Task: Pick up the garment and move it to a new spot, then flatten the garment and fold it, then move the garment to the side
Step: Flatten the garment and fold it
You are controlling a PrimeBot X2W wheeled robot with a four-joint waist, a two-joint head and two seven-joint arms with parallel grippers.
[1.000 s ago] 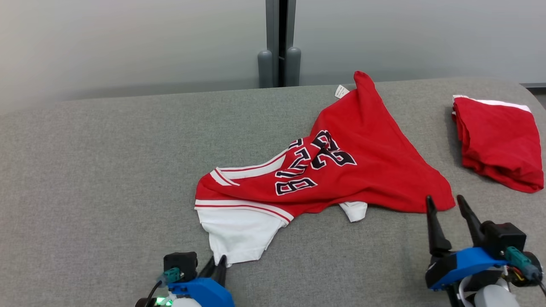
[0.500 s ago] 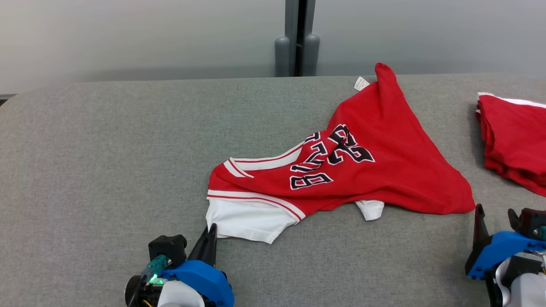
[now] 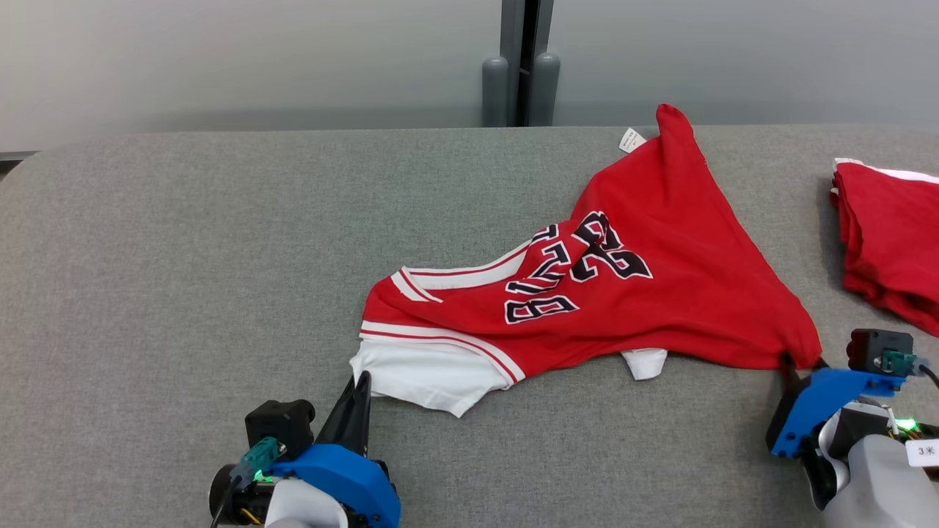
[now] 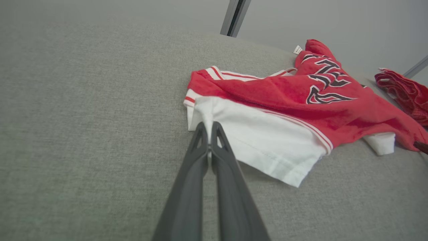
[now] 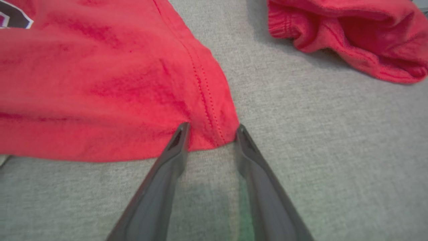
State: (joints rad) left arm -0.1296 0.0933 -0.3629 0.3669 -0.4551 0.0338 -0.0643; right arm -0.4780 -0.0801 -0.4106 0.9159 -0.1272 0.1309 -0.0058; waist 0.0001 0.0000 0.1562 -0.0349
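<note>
left fingers (image 4: 192, 174) clamped on the garment (image 3: 660, 293) at its white seven o'clock hem; right fingers (image 5: 167, 167) apart, straddling its four o'clock corner.

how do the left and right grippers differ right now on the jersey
The left gripper is shut, pinching the jersey's white edge; the right gripper is open, fingers either side of the red hem corner. The left is at the jersey's left end, the right at its right corner, near the other red garment. Both sit low at the jersey's edge on the grey surface.
</note>
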